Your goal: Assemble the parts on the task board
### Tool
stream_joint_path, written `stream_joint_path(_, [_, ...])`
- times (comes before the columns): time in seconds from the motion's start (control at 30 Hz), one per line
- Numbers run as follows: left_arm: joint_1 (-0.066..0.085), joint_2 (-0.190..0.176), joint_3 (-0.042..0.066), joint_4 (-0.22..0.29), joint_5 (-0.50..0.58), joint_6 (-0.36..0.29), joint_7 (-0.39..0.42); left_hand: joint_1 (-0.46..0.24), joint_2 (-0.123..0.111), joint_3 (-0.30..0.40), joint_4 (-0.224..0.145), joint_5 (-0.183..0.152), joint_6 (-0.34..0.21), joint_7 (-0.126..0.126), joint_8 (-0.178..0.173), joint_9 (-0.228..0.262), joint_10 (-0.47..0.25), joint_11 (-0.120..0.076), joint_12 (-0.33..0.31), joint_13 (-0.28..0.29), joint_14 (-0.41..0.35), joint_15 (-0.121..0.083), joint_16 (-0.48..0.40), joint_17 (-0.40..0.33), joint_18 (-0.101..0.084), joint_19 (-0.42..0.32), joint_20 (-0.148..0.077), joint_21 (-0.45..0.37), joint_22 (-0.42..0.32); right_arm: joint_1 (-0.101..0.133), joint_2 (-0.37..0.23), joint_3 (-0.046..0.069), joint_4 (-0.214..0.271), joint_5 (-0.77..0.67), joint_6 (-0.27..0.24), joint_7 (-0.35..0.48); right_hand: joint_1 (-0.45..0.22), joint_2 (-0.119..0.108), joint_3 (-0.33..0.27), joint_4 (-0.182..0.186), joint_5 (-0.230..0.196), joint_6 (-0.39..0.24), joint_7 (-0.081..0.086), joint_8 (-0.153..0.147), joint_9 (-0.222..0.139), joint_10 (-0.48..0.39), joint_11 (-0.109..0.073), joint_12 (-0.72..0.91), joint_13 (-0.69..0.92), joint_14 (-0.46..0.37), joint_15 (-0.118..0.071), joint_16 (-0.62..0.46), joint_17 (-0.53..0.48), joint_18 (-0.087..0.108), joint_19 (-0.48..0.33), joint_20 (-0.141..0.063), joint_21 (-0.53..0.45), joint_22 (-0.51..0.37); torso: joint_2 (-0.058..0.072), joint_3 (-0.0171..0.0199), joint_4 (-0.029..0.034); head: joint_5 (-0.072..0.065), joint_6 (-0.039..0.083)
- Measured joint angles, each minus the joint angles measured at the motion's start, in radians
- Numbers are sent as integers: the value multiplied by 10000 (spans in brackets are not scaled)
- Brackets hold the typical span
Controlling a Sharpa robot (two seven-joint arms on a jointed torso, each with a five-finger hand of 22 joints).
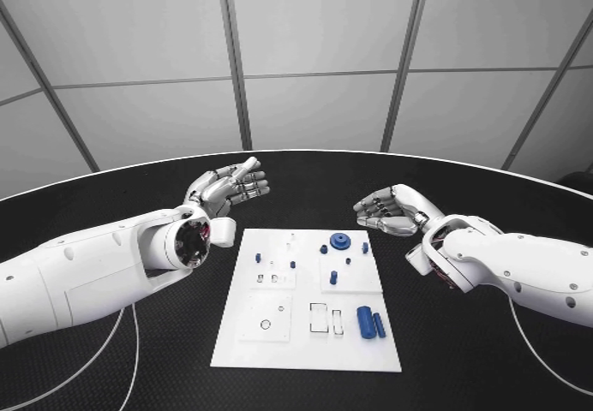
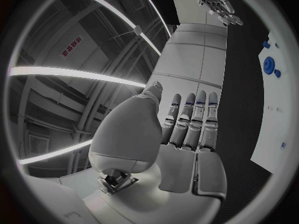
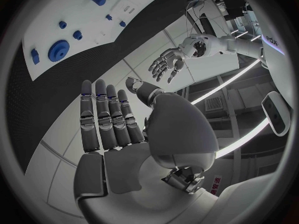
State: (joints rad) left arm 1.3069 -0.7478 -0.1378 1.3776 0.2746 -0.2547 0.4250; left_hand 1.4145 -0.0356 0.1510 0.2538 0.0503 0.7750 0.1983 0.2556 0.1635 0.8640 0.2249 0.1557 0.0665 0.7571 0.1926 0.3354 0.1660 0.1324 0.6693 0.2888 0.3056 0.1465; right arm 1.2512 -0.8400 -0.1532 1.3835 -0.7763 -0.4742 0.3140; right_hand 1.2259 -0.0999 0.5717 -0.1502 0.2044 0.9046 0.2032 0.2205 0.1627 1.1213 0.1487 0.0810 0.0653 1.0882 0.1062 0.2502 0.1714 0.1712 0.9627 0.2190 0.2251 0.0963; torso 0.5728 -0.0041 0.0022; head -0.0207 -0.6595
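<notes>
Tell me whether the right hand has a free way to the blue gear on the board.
Probably yes. The right hand is open, holds nothing and hangs beyond the task board's far edge. The blue gear lies uncovered near that edge, and the left hand is off to the other side.

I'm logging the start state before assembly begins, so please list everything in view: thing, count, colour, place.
table: one, black, under everything.
task board: one, white, middle of the table.
gear: one, blue, far part of the board.
cylinders: two, blue, side by side near the board's near right edge.
small pegs: several, blue, scattered over the board's far half; exact count hard to tell.
left robot hand: one, silver, above the table beyond the board's far left corner, fingers apart, holding nothing.
right robot hand: one, silver, beyond the board's far right corner, fingers apart, holding nothing.
</notes>
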Motion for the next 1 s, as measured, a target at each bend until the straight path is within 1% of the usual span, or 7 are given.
stream_joint_path(0.2, [1, -393, -1, 533, -388, 356, -42, 318, 61, 240, -240, 0, 209, 39, 41, 13, 315, -109, -85, 0, 262, -156, 45, 18, 154, 242, 2, 124, 25, 218, 197, 4, -55, -1939, 750, -1205, 248, -112, -395, -36, 6, 406, -187, 50, 97, 610, -251, 0, 65, 1023, -379, 466, 594, 0, 1075, -497, 1127, 616, 292, -18, 48, -71, 114])
stream_joint_path(0.27, [2, -518, -1, 736, -467, 485, -68, 347, 32, 293, -293, 0, 259, 88, 41, 13, 368, -162, -87, 0, 313, -137, 45, 18, 155, 327, -11, 178, 25, 279, 303, 6, -93, -2696, 883, -1690, 414, -178, -732, -30, 266, 826, -433, 120, 191, 1267, -593, 0, 197, 2725, -916, 1535, 1716, 1, 2209, -1098, 3066, 1796, 378, -30, 59, -104, 131])
stream_joint_path(0.37, [4, -691, -1, 1009, -525, 683, -97, 596, -217, 405, -498, 0, 297, 56, 41, 2, 476, -160, -196, -9, 402, -152, 45, 17, 157, 491, 1, 335, 74, 393, 493, 8, -221, -3566, 1051, -2324, 337, -255, -570, 108, 275, 907, -514, 120, 242, 1440, -737, -3, 349, 3517, -1189, 2631, 2801, -1, 2761, -1336, 4311, 2606, 523, -57, 73, -123, 182])
stream_joint_path(0.6, [75, -1106, 12, 1657, -573, 919, -162, 699, -319, 413, -638, 0, 329, 88, 41, -17, 511, -196, -249, -9, 401, -153, -25, 5, 302, 553, -7, 398, 109, 676, 996, 11, -478, -5452, 1220, -3538, -33, -625, -87, 548, 115, 808, -568, 119, 426, 1238, -765, -69, 759, 3734, -1241, 5771, 5572, -274, 3731, -1372, 8064, 6931, 896, -107, 85, -151, 376])
stream_joint_path(0.87, [215, -1340, 18, 2089, -583, 939, -211, 663, -354, 438, -663, 0, 328, 88, 41, -29, 511, -196, -310, -8, 400, -152, -25, 5, 302, 562, 2, 439, 120, 926, 1388, 15, -507, -6722, 1266, -4111, -60, -732, 96, 677, 74, 632, -570, 118, 552, 881, -720, -86, 870, 3780, -1213, 7987, 7593, -397, 4007, -1332, 8952, 8050, 1250, -159, 150, -199, 533])
stream_joint_path(0.93, [230, -1360, 18, 2125, -583, 937, -223, 664, -354, 438, -663, 0, 328, 87, 1, -29, 511, -195, -310, -8, 400, -152, -25, 5, 302, 595, -31, 439, 120, 954, 1462, 15, -519, -6875, 1405, -4171, -57, -815, 170, 751, 27, 513, -534, 118, 612, 773, -686, -86, 920, 3780, -1214, 8589, 8117, -801, 4497, -1295, 10284, 9909, 1306, -168, 167, -214, 547])
stream_joint_path(1.0, [247, -1374, 19, 2155, -583, 933, -237, 664, -354, 438, -663, 0, 328, 87, 1, -28, 510, -195, -311, -8, 400, -152, -24, 5, 301, 595, -31, 439, 120, 977, 1553, 16, -538, -6982, 1623, -4264, -47, -825, 222, 803, 27, 402, -559, 118, 657, 700, -671, -85, 954, 3780, -1214, 9025, 8501, -861, 4617, -1261, 10812, 10603, 1360, -180, 180, -225, 561])
